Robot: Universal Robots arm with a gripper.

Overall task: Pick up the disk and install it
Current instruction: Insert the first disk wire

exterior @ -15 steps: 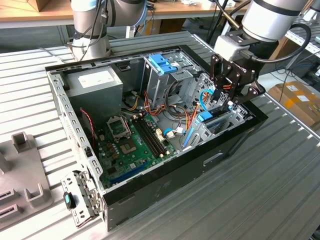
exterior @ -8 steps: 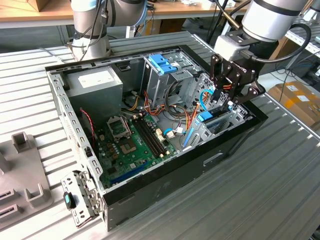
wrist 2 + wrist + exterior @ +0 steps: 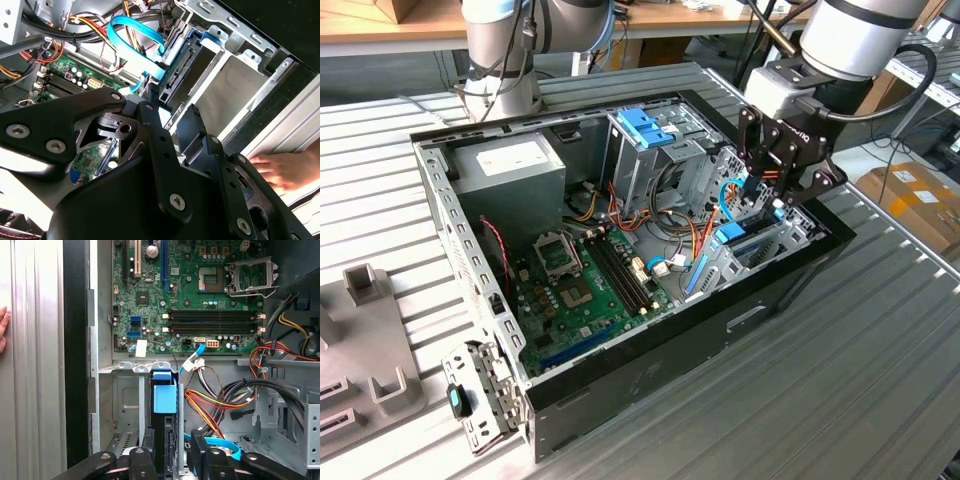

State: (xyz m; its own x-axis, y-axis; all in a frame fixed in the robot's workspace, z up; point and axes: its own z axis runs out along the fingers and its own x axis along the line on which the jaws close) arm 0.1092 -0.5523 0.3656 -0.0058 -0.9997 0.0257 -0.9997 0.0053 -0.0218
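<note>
1. The disk (image 3: 738,240) was off the surface (image 3: 840,380) and inside the open computer case (image 3: 620,370).
2. It stood on its thin edge in a metal slot at the corner of the case, on the exterior view's right, near the green board (image 3: 580,290).
3. The hand (image 3: 772,205) reached down into that same slot. In the first wrist view the near end of the disk (image 3: 165,400) sat right at the hand (image 3: 172,450).
4. I could not tell if the hand was squeezing the disk or had let go of it.
5. So the picking up looked done. The putting in looked mostly done too, but I could not tell if the disk was pushed all the way in.
6. The disk (image 3: 197,65) was flat and made of silver-grey metal. Light-blue plastic strips ran along its long sides. One end had a dark strip where a plug could go.
7. A flat blue cable (image 3: 132,30) curled just beside that end. I could not tell if it was plugged into the disk.
</note>
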